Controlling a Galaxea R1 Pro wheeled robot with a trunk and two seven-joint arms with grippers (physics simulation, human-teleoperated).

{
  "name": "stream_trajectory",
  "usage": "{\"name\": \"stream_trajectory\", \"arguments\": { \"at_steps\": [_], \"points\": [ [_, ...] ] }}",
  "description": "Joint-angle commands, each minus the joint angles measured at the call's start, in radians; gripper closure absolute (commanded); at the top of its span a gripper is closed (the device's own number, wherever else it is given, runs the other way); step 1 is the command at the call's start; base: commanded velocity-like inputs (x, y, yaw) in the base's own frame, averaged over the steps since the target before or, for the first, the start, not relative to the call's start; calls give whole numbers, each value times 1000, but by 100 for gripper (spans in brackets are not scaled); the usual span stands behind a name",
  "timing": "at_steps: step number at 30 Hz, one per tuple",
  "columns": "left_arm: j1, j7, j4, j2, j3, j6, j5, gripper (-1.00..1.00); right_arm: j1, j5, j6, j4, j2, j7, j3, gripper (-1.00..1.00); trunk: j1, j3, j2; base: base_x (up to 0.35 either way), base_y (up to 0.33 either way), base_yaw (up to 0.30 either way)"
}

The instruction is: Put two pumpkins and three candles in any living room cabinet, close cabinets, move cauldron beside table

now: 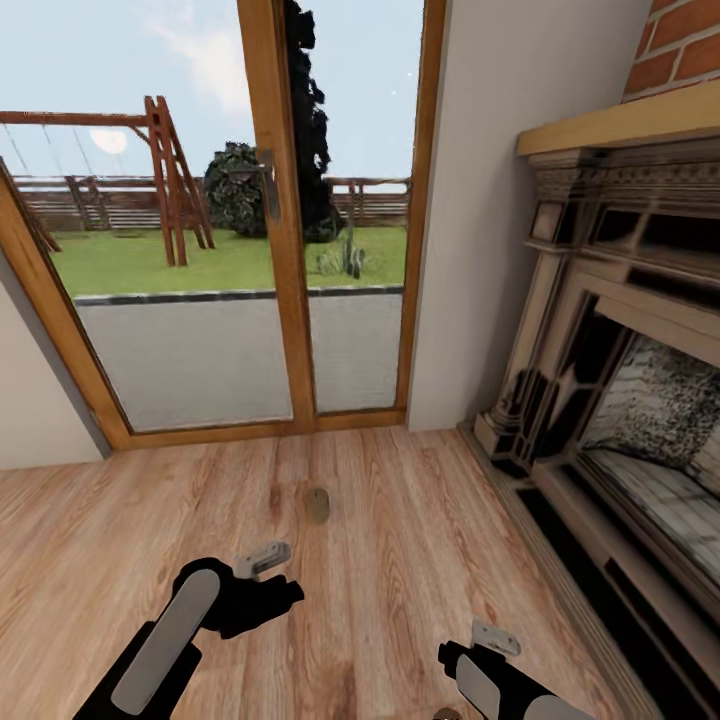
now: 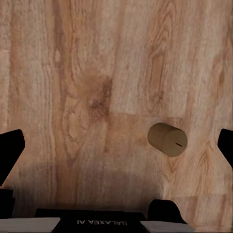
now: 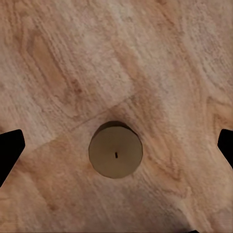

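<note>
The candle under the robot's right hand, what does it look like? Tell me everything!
The candle is a short, stubby, beige-grey cylinder with a flat round top and a tiny dark wick in the middle. It looks waxy and unlit. It stands upright on the wooden floor, seen from straight above. Nothing touches it but the floor; the right gripper hangs open above it, fingers wide apart.

We see a warm matt wood-plank floor (image 1: pixel 400 520) (knots and grain plain), a stubby beige waxy-smooth candle (image 3: pixel 116 151), a varnished orange wooden door frame (image 1: pixel 285 250), and rough red brick (image 1: pixel 680 50).
</note>
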Motion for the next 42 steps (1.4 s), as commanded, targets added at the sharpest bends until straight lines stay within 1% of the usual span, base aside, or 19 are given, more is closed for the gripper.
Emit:
{"name": "stream_trajectory", "arguments": {
  "at_steps": [1, 2, 3, 4, 6, 7, 9, 14, 24, 27, 30, 33, 42],
  "points": [
    [-1, 10, -3, 1, -1, 9, 21, -100, -1, -4, 6, -2, -1, -7, 8, -100, 4, -4, -8, 0, 0, 0],
    [-1, 10, -4, 2, -1, 16, 34, -100, -1, -4, 6, -2, -1, -7, 8, -100, 8, -7, -15, 0, 0, 0],
    [-1, 10, -6, 2, 0, 28, 60, -100, -1, -4, 6, -2, -1, -7, 8, -100, 11, -10, -22, 0, 0, 0],
    [-1, 11, -7, 2, -1, 32, 72, -100, -1, -4, 6, -2, -1, -7, 8, -100, 15, -14, -29, 0, 0, 0],
    [-1, 10, -10, 3, -1, 44, 122, -100, 0, -4, 7, -1, -1, -7, 8, -100, 23, -20, -43, 0, 0, 0],
    [-1, 10, -11, 4, 1, 47, 137, -100, 0, -4, 7, -1, -1, -8, 8, -100, 27, -23, -50, 0, 0, 0],
    [-1, 10, -12, 5, 5, 48, 144, -100, -1, -5, 7, -1, -1, -8, 8, -100, 34, -29, -64, 0, 0, 0],
    [-1, 10, -11, 5, 9, 50, 152, -100, 0, -5, 6, -1, 0, -7, 8, -100, 54, -45, -99, 0, 0, 0],
    [-1, 11, -9, 3, 6, 50, 152, -100, 0, -4, 8, -1, 1, -5, 9, -100, 92, -76, -169, 0, 0, 0],
    [-1, 12, -9, 3, 7, 50, 152, -100, 0, -3, 8, -1, 1, 13, 9, -100, 103, -86, -190, 0, 0, 0],
    [-1, 11, -9, 2, 5, 50, 153, -100, 0, -4, 10, 0, 1, 65, 9, -100, 115, -95, -211, 0, 0, 0],
    [-1, 11, -9, 1, 2, 50, 153, -100, 0, -5, 10, 1, 1, 89, 8, -100, 126, -104, -232, 0, 0, 0],
    [-1, 12, -9, 1, 2, 50, 153, -100, 0, -5, 5, 2, 1, 96, 8, -100, 161, -133, -295, 0, 0, 0]
  ]
}}
